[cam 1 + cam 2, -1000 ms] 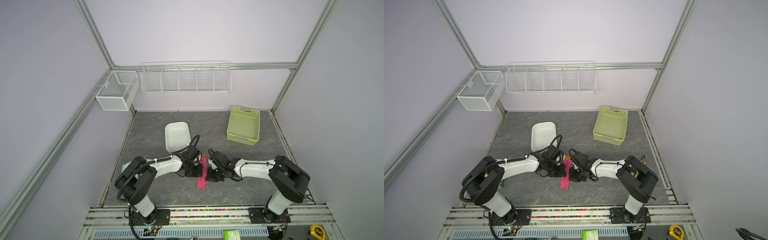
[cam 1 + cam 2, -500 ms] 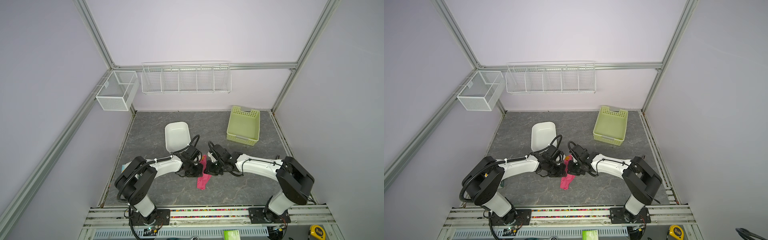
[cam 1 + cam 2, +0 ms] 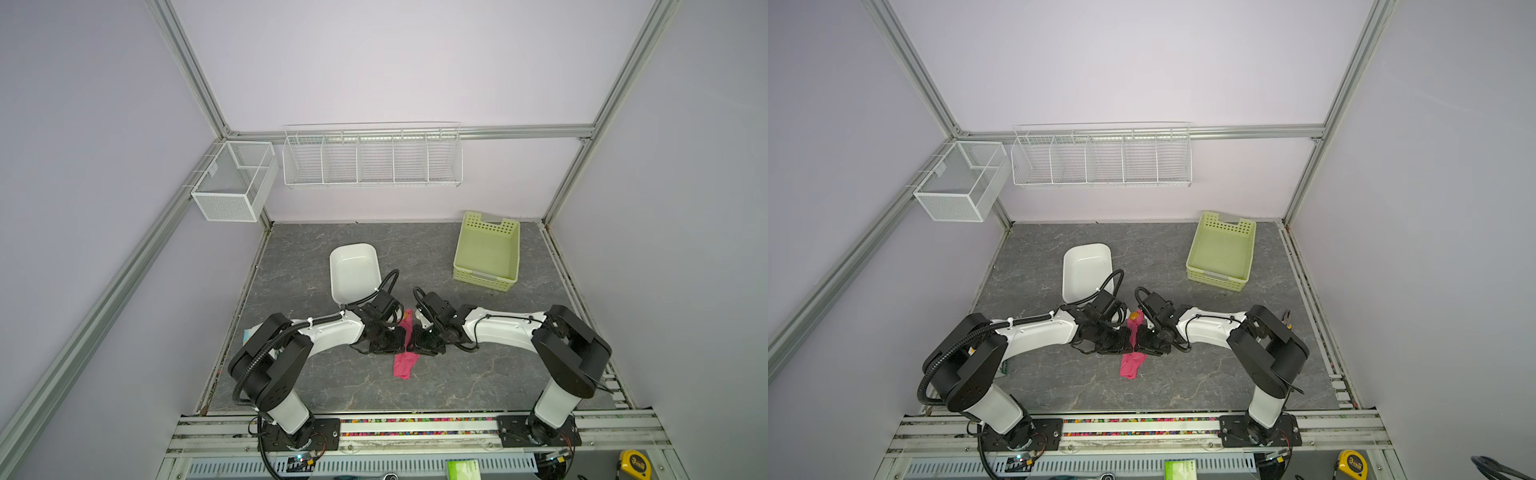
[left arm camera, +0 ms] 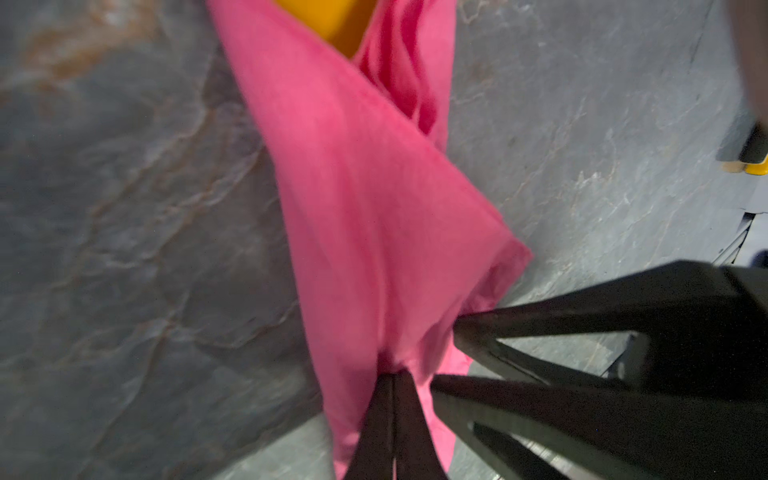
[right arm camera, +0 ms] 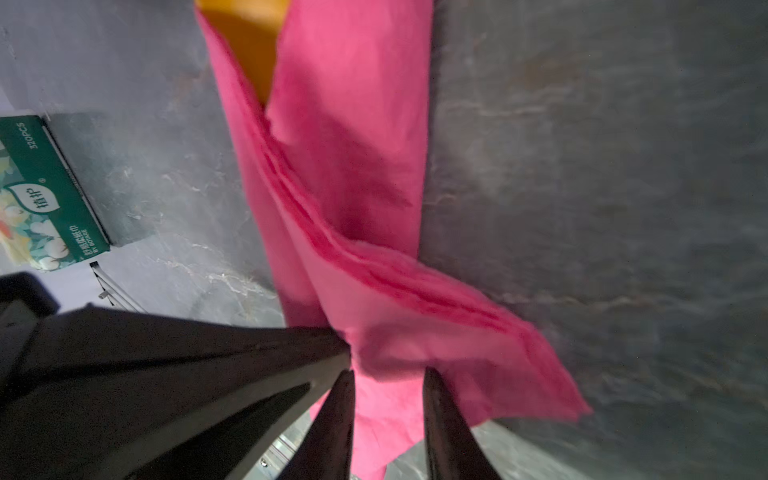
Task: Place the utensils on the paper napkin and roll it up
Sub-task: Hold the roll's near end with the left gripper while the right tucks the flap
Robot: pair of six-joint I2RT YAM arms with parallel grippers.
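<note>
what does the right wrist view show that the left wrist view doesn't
Only right wrist: a green tissue box on the table, and the right claw from behind, jaws apart over the napkin. Only left wrist: the left claw from behind, pinched shut on the napkin, and a cropped yellow-and-black thing at the edge. Both: the rolled pink napkin, an orange utensil poking from its end, the grey table.

- We find both top views bright, evenly lit, sharp; rails (image 3: 189, 70) bow toward the edges.
- Wrist views dim, blurred; napkin (image 4: 374, 208) smeared, floor (image 5: 582, 166) soft.
- We note dark shadow along the napkin's edge.
</note>
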